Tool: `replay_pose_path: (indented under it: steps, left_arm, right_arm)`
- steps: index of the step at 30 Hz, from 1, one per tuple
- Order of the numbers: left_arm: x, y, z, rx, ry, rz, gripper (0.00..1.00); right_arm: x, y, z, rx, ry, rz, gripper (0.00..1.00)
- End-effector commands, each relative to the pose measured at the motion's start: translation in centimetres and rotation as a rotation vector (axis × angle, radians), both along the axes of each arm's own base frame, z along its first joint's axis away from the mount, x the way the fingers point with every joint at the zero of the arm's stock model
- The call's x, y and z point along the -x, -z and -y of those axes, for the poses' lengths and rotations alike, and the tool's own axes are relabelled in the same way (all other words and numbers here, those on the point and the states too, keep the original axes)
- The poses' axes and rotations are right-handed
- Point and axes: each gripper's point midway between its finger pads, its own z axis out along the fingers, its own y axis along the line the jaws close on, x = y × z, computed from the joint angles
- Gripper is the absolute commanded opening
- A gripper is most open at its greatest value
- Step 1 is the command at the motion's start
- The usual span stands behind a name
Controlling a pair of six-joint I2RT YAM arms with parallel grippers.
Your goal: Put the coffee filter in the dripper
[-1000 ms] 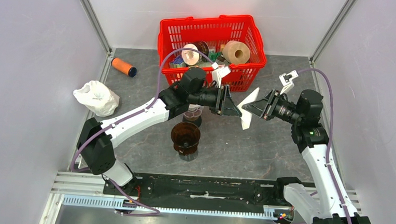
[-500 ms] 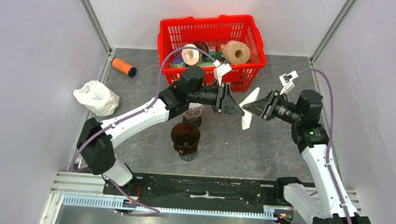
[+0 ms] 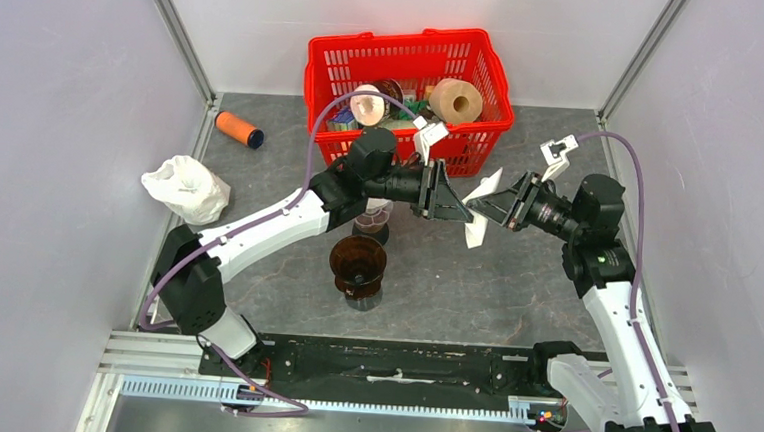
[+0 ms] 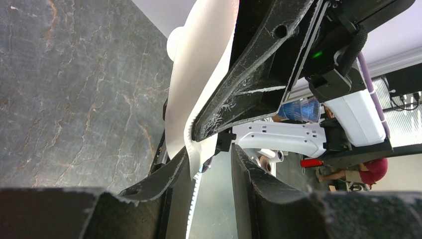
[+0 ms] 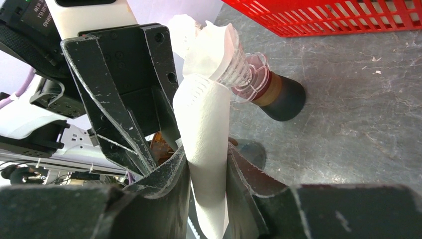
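My right gripper (image 3: 489, 205) (image 5: 206, 149) is shut on a white coffee filter (image 3: 477, 229) (image 5: 204, 119), holding it in the air right of centre. The left gripper (image 3: 459, 209) (image 4: 211, 152) faces it from the left, open, with a gap between its jaws. In the left wrist view the filter's (image 4: 194, 84) crimped edge rests against my lower left finger. The brown dripper (image 3: 358, 263) stands on the table below the left arm, apart from both grippers. Behind it a clear holder with white filters (image 3: 373, 220) (image 5: 249, 74) lies on a dark base.
A red basket (image 3: 399, 37) holding rolls and other items stands at the back centre. An orange cylinder (image 3: 239, 128) lies at the back left. A white plastic bag (image 3: 185, 188) sits near the left wall.
The left gripper is still right beside the filter's edge, and its jaws have narrowed slightly. The right gripper holds the filter almost where it was.
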Motion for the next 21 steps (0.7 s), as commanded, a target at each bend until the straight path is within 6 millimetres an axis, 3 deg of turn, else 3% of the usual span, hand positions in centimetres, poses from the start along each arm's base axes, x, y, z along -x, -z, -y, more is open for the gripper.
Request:
replay_pose_path:
  steps: [1, 21]
  left_arm:
    - [0.45, -1.38, 0.40, 0.066, 0.021, -0.003, 0.40]
    - [0.61, -1.36, 1.11, 0.093, 0.037, -0.012, 0.37]
  right_arm:
    - [0.09, -1.91, -0.30, -0.032, -0.001, 0.065, 0.36]
    - [-0.58, -1.86, -0.46, -0.046, 0.068, 0.046, 0.36]
